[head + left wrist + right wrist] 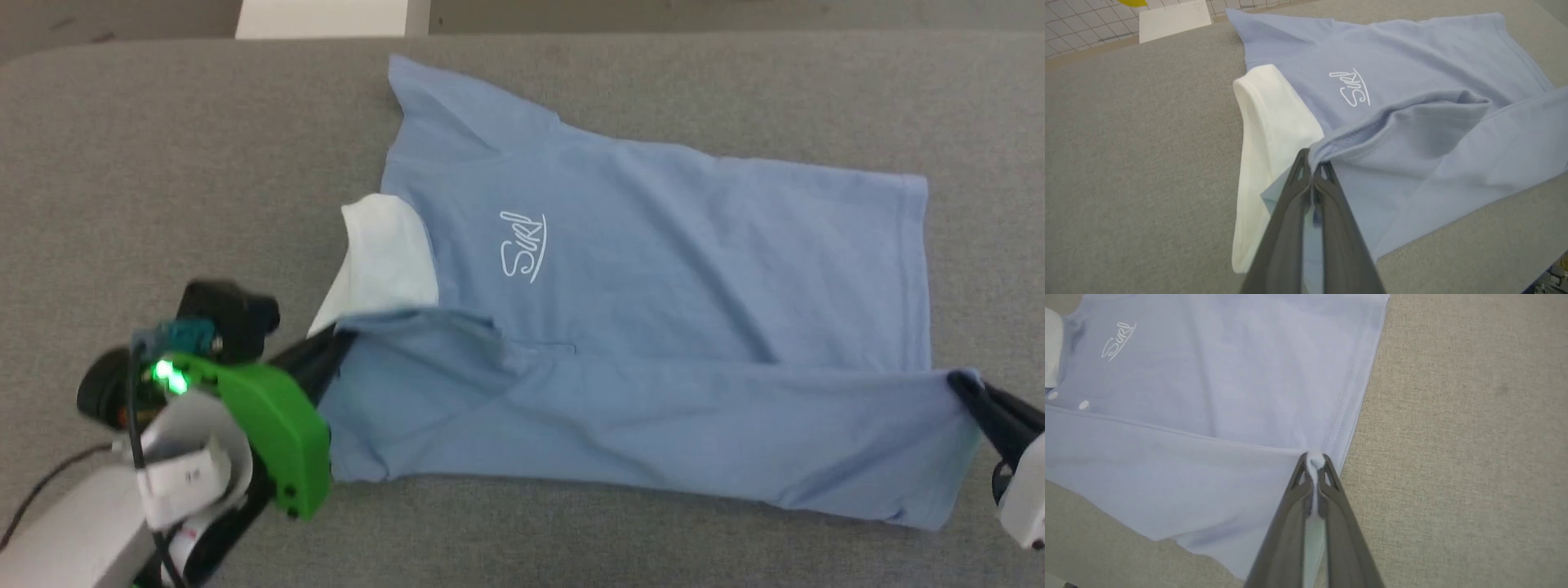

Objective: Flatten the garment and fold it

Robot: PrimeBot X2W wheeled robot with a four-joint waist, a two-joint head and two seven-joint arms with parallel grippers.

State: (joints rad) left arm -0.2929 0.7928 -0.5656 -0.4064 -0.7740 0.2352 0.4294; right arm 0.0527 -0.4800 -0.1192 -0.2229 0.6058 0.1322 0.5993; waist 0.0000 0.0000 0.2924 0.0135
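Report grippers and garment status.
Left gripper shut on the garment near the collar. Right gripper shut on its hem. Near edge folded over, script showing. No obstruction seen.

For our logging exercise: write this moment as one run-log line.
step: fold; shirt: near side doubled over; left gripper: shut on shirt, collar end; right gripper: shut on shirt, hem end

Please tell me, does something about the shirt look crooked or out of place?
Yes. The garment lies slanted on the grey surface, and its white inner panel sticks out at the collar end. The near edge, pinched by the left gripper and the right gripper, is folded over unevenly, bunched near the collar.
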